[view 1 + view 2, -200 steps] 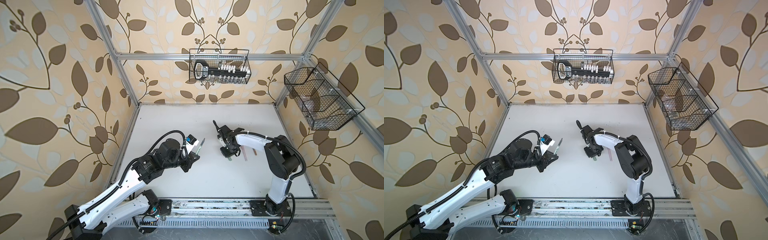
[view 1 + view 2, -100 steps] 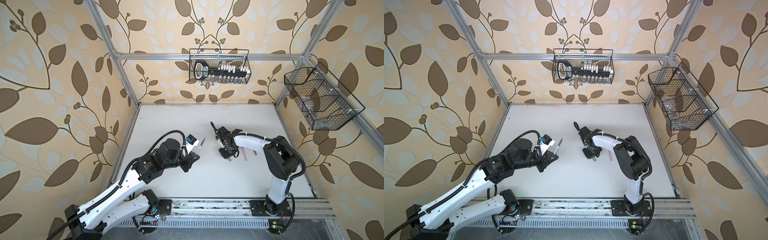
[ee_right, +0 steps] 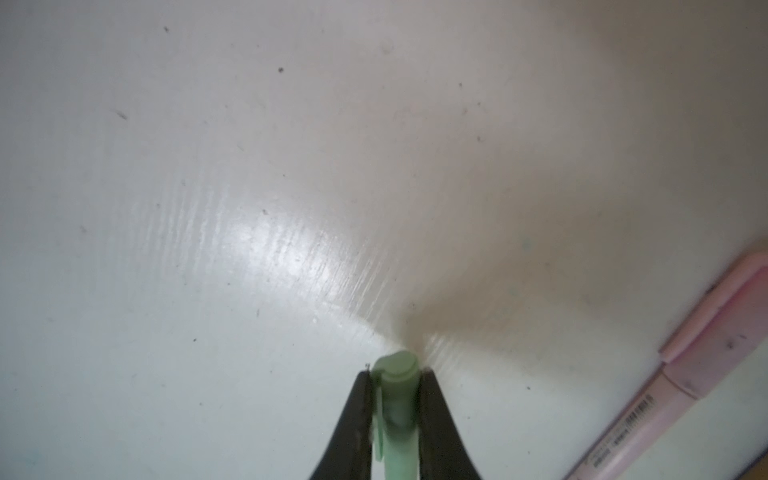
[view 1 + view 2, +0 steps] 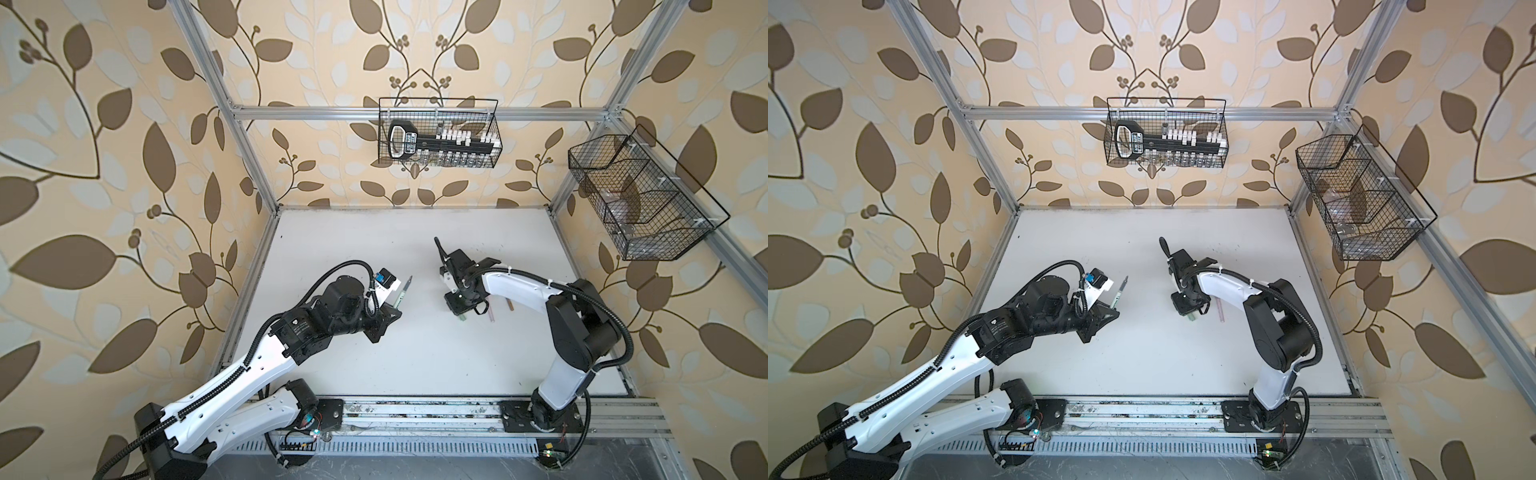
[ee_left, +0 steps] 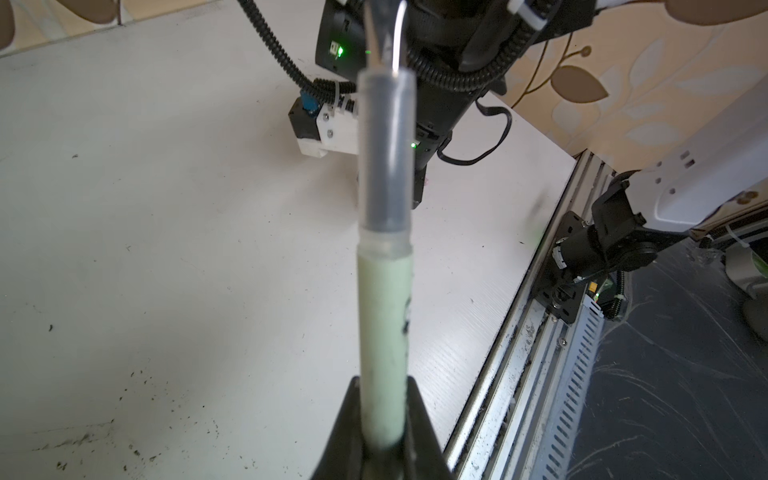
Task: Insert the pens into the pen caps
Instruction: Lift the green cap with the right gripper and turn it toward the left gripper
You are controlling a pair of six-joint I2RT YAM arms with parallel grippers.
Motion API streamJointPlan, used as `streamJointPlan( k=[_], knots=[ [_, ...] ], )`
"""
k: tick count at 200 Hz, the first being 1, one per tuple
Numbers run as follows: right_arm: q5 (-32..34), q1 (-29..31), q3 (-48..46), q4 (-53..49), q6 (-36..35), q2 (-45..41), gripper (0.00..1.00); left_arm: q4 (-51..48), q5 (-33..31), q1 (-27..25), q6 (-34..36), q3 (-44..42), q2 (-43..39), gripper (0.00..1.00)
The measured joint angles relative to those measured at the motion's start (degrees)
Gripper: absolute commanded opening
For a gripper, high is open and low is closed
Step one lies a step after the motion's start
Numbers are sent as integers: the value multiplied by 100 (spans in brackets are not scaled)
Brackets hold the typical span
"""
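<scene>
Jaws of the right gripper [image 3: 395, 386] had closed onto the green cap [image 3: 397, 368]. The left gripper [image 5: 384, 390] pinched the green pen [image 5: 384, 311], its tip pointing up and toward the back of the table, well apart from that cap.

Light: bright, even | glare: streaked sheen on table [image 3: 291, 249] | focus: green pen [image 5: 384, 291] — soft up close | edges: bowed

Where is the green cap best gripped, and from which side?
By its round sides, from above, a finger on each side, as the right gripper grips the green cap now. It is a short tube low on the table, so only its sides are free. Its closed, clipped end shows; the mouth should probably stay clear for the green pen.
</scene>
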Motion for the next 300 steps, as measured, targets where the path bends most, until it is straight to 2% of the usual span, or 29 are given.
streamJointPlan(
  k=[52,72,107,171,228,300],
  knots=[
    [-1340,-323,-680,1038,365,-1154,16,227,472,0,2,-26,374,0],
    [-1875,-538,-1093,1849,804,-1755,18,343,728,0,0,-26,557,0],
    [-2253,-586,-1606,3237,1650,-2566,16,525,1080,0,-22,-26,763,0],
    [-2022,-479,-2435,5362,2988,-3694,19,852,1449,0,-68,-68,774,0],
    [-1648,-232,-2592,6358,3563,-4197,20,946,1539,0,-66,-120,774,0],
    [-1355,275,-2625,6948,3901,-4232,21,970,1539,0,-66,-120,793,0]
  ],
)
